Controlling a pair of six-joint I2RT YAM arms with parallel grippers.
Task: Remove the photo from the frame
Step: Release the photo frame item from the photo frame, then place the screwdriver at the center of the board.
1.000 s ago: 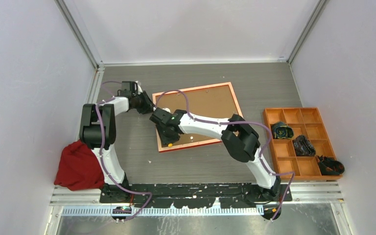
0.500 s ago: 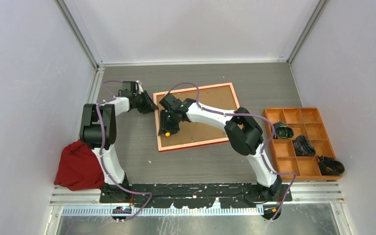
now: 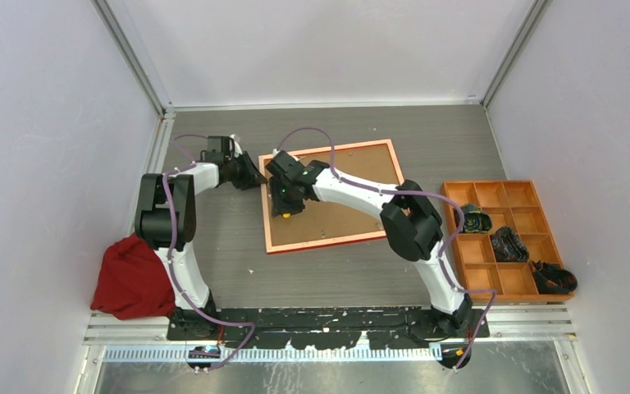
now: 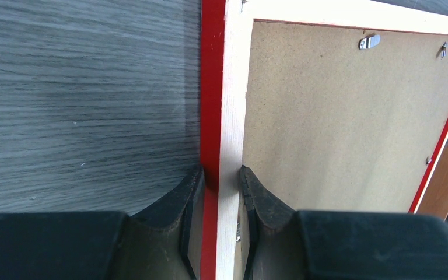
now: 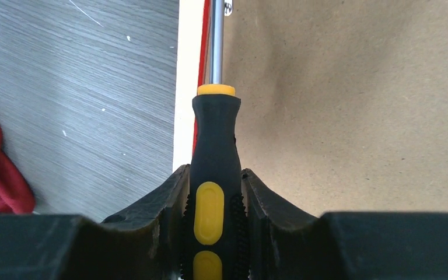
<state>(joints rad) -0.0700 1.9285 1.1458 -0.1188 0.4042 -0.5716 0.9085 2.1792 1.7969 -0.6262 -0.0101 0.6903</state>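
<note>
Since a second ago the right gripper has travelled along the left rail of the frame, from its near corner toward the far one; the left gripper has not budged. One frame lies face down on the table, brown board up, with the photo hidden beneath. Left jaws pinch that left rail. Right jaws are clamped on one black-and-yellow screwdriver, its tip cut off from view. Several small metal tabs show. One orange tray and one red cloth sit aside.

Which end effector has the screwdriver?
The right end effector, shut on the black-yellow screwdriver over the backing board; the left end effector grips the frame rail.
</note>
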